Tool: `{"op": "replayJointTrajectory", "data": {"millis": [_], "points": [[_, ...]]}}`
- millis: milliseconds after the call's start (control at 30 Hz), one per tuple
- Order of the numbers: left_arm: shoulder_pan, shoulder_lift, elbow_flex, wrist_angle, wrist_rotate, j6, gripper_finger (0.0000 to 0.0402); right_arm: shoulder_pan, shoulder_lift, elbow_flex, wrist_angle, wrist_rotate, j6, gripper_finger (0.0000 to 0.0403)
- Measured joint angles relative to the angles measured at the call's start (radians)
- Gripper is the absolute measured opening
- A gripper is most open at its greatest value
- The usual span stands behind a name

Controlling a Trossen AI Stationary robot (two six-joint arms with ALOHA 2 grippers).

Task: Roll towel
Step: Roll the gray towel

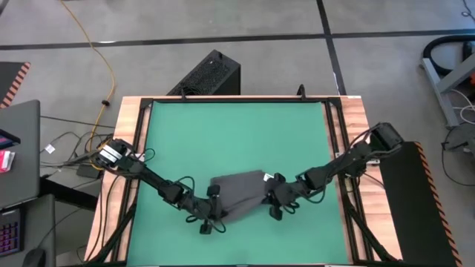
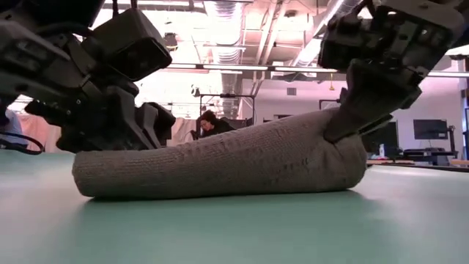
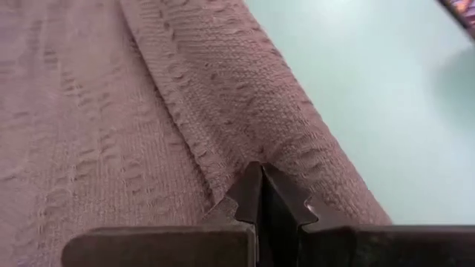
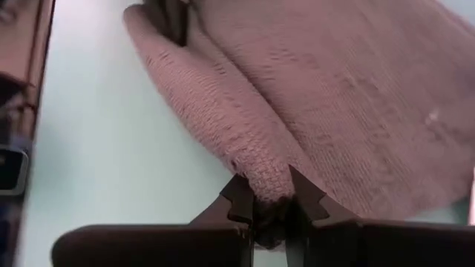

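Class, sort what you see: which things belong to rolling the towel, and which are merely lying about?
Belongs to the job:
- towel, part rolled on the green mat
- left gripper, shut, at the roll's end
- right gripper, shut on the roll's other end

Lying about:
- black box
- yellow cable
- laptop

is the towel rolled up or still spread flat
Partly rolled. The towel has a thick roll along its near edge, with flat cloth left behind it. The right pincer grips one roll end.

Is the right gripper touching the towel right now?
Touching. In the right wrist view the right gripper is closed on the rolled edge of the towel, with cloth pinched between its fingers.
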Motion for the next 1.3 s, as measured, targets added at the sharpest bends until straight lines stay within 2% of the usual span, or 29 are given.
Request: {"op": "replayJointTrajectory", "data": {"millis": [200,433,567,733,900,967,1067,1200,1300], "points": [[0.0,-0.002,0.0,0.008,0.061,-0.045,0.0,-0.058,0.037,0.004,-0.029,-0.062,0.165,0.005],[-0.001,-0.001,-0.002,0.056,0.141,-0.075,0.0,-0.096,0.105,0.005,-0.004,-0.122,0.199,0.005],[-0.007,-0.023,-0.002,0.055,0.137,-0.093,0.0,-0.096,0.109,0.004,-0.002,-0.13,0.205,0.005],[-0.028,-0.137,-0.006,0.028,0.055,-0.053,0.0,-0.098,0.111,0.002,-0.017,-0.13,0.215,0.005],[-0.063,-0.253,-0.001,0.018,-0.118,-0.028,0.0,-0.111,0.111,0.0,-0.031,-0.134,0.216,0.005],[-0.073,-0.274,0.025,-0.043,-0.167,-0.007,0.0,-0.121,0.112,0.0,-0.032,-0.139,0.221,0.005],[-0.103,-0.273,0.116,-0.197,-0.231,0.069,0.0,-0.131,0.112,0.0,-0.04,-0.143,0.225,0.005],[-0.165,-0.205,0.253,-0.389,-0.327,0.21,0.0,-0.136,0.112,0.0,-0.044,-0.142,0.225,0.005],[-0.193,-0.129,0.323,-0.437,-0.365,0.25,0.0,-0.139,0.116,0.0,-0.04,-0.142,0.219,0.005]]}}
